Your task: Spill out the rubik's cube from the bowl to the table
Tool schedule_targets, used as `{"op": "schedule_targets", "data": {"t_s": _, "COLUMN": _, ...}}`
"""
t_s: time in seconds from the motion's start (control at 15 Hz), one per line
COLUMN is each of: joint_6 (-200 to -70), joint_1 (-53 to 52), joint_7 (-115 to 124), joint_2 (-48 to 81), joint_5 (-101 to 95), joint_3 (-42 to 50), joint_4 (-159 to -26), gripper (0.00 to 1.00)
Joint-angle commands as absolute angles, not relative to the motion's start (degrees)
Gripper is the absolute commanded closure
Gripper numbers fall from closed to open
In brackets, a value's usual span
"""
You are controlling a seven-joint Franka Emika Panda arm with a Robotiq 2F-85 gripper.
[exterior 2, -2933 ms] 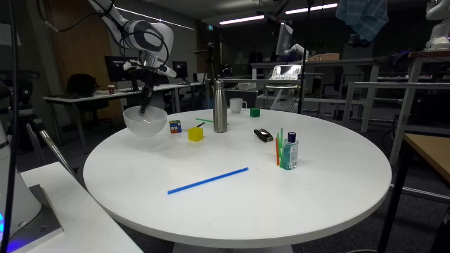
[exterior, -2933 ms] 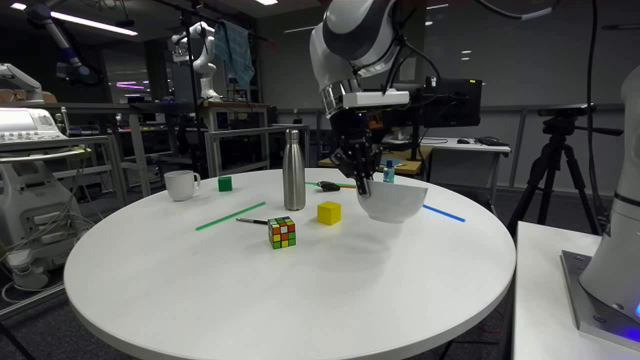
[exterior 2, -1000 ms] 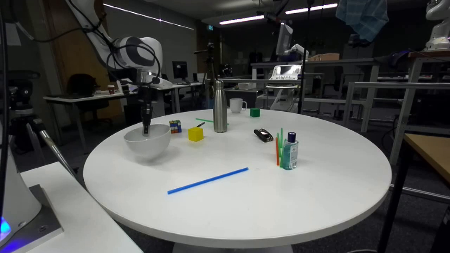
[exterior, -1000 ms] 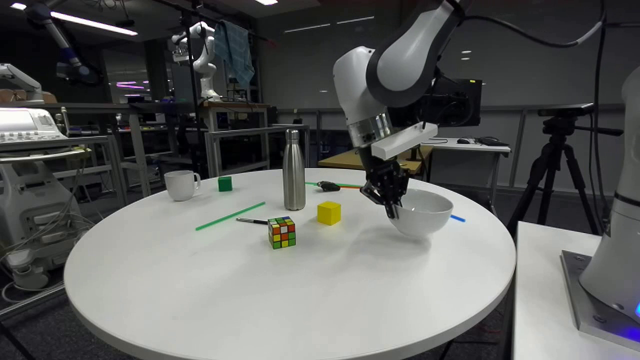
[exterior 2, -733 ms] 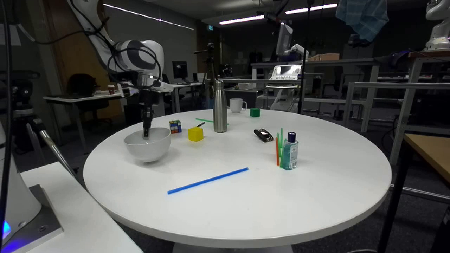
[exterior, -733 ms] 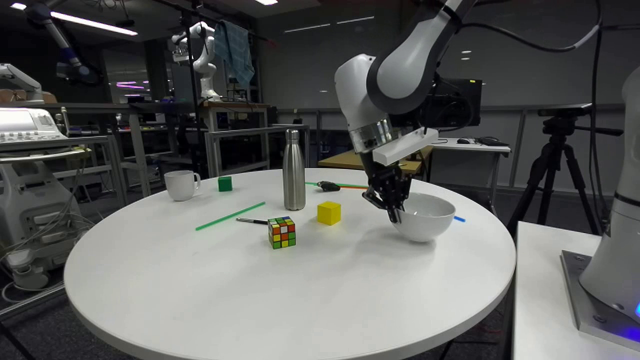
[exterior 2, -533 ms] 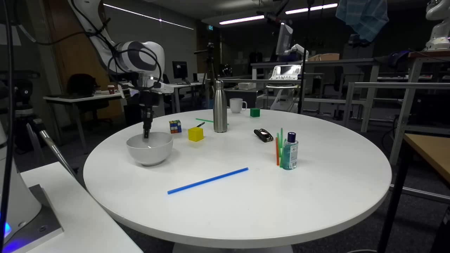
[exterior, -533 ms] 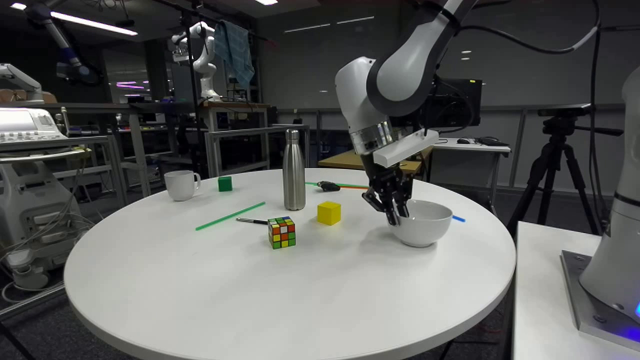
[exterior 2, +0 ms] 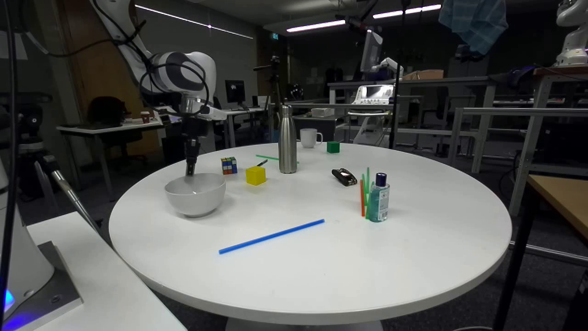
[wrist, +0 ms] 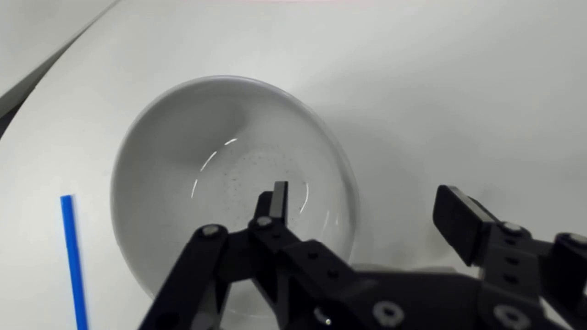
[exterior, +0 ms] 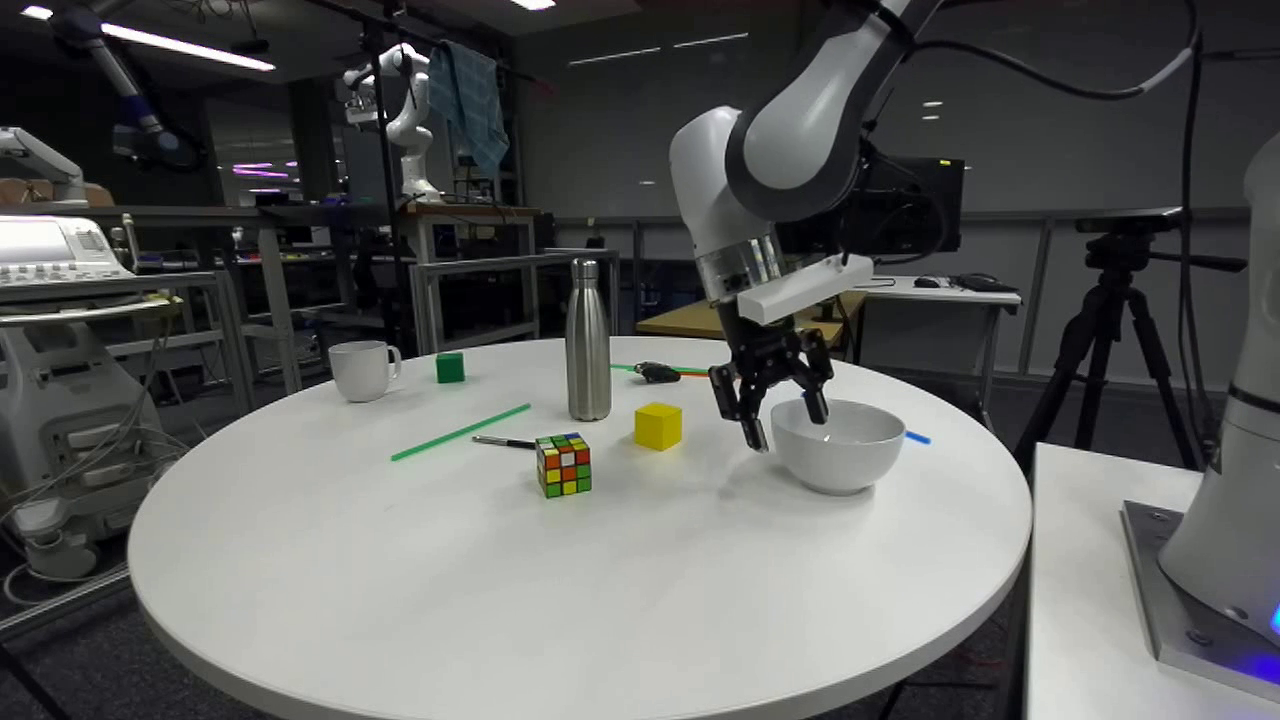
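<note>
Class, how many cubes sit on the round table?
3: the rubik's cube, outside the bowl; the yellow block, near the steel bottle; the green block, near the mug.

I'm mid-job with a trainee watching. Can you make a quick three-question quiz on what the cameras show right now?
1. True or false: the rubik's cube sits on the table, outside the bowl.
2. The gripper is: A) shut on the bowl; B) open; C) shut on the rubik's cube.
3. What colour is the stick beside the bowl in the wrist view?

Key: 1. True. 2. B. 3. Blue.
</note>
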State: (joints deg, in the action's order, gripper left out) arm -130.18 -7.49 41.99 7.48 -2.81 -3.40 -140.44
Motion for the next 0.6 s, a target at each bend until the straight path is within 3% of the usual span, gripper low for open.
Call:
{"op": "schedule_targets", "data": {"t_s": 0.0, "joint_6": -127.93, "joint_1": -7.46, "joint_7": 39.06, "joint_2": 2.88, "joint_5": 3.83, "joint_3": -4.73, "joint_4": -139.63, "gripper": 0.0}}
{"op": "schedule_targets", "data": {"t_s": 0.53, "joint_6": -120.18, "joint_1": -8.34, "joint_7": 37.08, "joint_2": -7.47, "joint_5": 5.3, "joint_3": -7.68, "joint_4": -138.76, "gripper": 0.0}}
